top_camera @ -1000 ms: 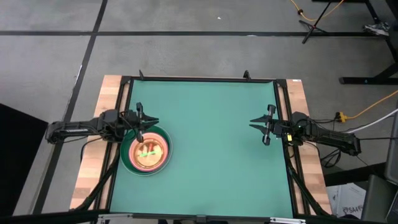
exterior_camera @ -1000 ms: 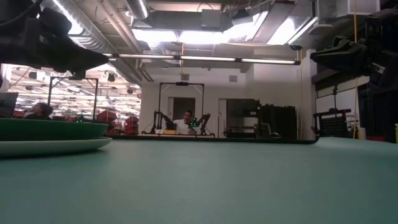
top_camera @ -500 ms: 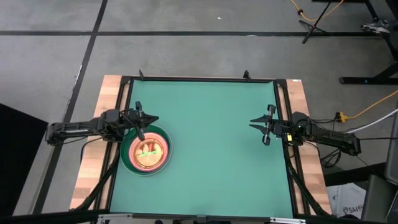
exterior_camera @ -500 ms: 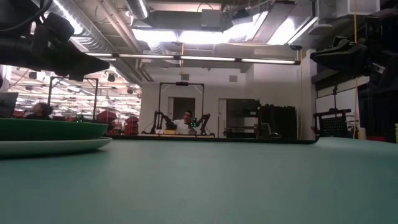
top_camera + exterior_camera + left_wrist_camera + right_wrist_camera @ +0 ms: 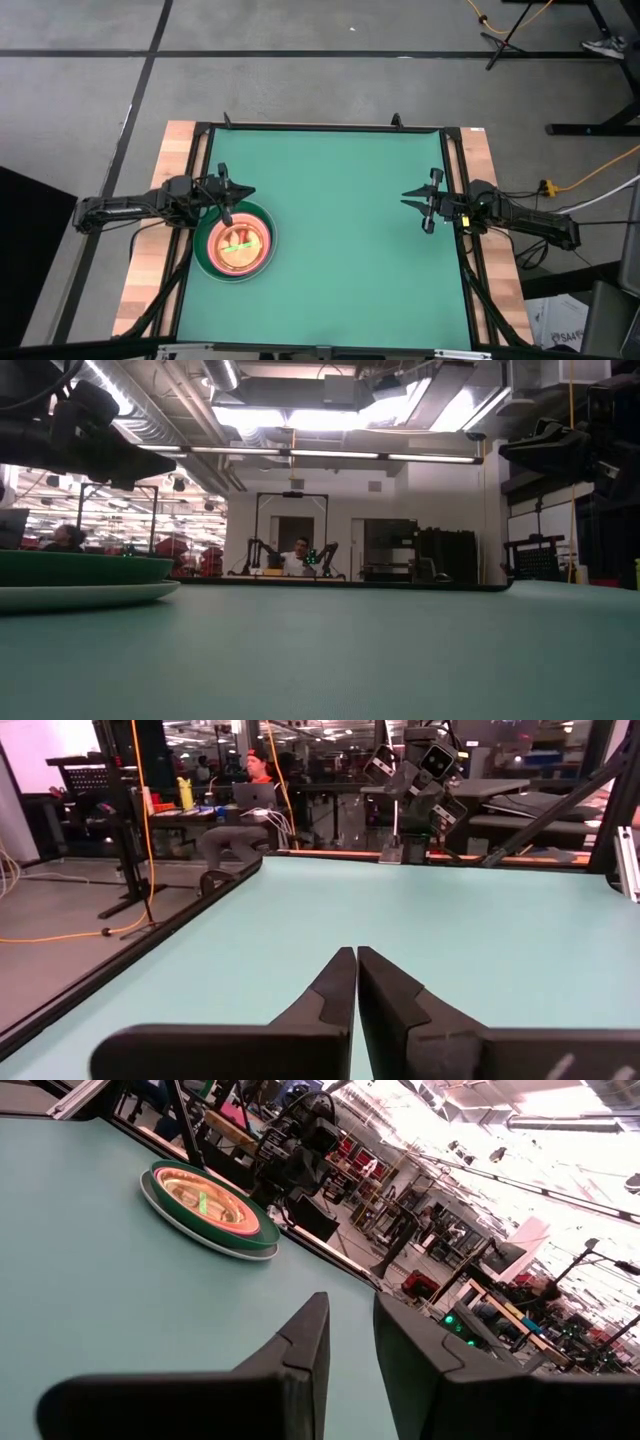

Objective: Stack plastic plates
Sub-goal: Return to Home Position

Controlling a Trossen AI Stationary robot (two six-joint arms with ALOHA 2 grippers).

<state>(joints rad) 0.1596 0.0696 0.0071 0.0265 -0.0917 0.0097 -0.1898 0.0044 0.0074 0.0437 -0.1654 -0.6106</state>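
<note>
As round plastic plates [image 5: 237,248] sit stacked, pale grey outermost, by worktop [image 5: 340,190] left edge, stacking seems done; L gripper [image 5: 356,952] fingers together, R gripper [image 5: 350,1305] slightly apart; next: retract home.

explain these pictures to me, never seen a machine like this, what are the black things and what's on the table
This is a robot with two dark arms at a green table. Each arm ends in a two-finger grasping part. Four cameras show one moment: one looks straight down, one sits at table-top height looking into the room, and one rides on each wrist, looking past that arm's fingers. On the table lies one stack of plates: a large pale grey one outermost, dark green, orange and pinkish ones nested inside. The left pincer hovers near the stack's edge, shut and empty. The right pincer waits at the opposite side, slightly open, holding nothing.
</note>
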